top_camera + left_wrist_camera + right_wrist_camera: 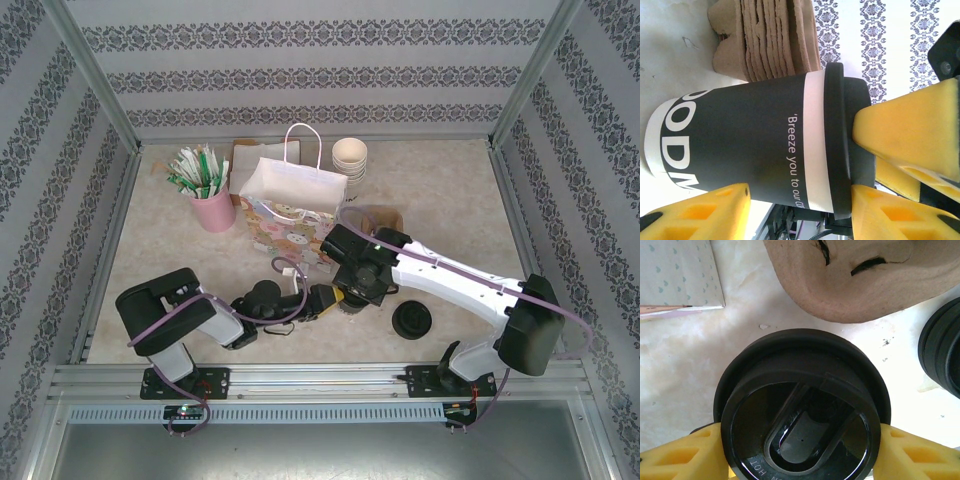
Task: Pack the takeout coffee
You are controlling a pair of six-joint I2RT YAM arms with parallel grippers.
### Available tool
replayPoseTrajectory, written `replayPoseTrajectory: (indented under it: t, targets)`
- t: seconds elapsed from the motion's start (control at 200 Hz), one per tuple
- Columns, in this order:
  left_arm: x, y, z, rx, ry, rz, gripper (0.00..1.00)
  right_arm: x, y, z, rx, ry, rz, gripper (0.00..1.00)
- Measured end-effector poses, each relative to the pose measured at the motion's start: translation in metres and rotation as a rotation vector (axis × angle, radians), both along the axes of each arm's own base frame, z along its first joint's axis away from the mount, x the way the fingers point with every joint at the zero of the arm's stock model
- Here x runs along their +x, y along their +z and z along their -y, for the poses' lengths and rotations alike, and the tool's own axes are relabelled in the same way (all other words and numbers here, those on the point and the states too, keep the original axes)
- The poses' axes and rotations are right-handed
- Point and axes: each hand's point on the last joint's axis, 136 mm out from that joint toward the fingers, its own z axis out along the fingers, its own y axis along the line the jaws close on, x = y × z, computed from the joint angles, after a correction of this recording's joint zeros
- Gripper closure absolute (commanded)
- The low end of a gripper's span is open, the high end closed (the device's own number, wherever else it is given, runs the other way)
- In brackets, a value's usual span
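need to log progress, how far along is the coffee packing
Done: the lid is on the coffee cup. In hand: the right gripper clamps that lid, the left gripper open beside the cup. Left: the cup is outside the white bag, so packing it remains.

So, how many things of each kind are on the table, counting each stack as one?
Lidded coffee cup: 1
Bag: 1, white bag with patterned front
Pink pot of stirrers: 1
Lidless cup stack: 1
Loose lid stack: 1
Pulp tray stack: 1
Brown card piece: 1
Total: 7
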Motion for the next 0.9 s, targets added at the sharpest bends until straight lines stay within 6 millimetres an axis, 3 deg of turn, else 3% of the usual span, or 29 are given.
replayPoseTrajectory:
  t: [0.475,0.625,0.804,0.904]
  targets:
    - [0.002,-0.001,-0.003,-0.054,0.027,0.024,0.49,0.002,0.001,-0.004,-0.003,0.002,-0.006,0.31]
    - [0.004,-0.008,-0.008,0.000,0.053,-0.004,0.47,0.002,0.002,-0.008,0.016,0.009,-0.005,0.25]
    - [0.004,-0.024,-0.013,0.083,0.069,-0.053,0.46,0.005,0.006,-0.011,0.034,0.008,0.010,0.25]
    - [0.006,-0.022,-0.010,0.098,0.068,-0.060,0.45,0.007,0.007,-0.012,0.039,0.007,0.018,0.27]
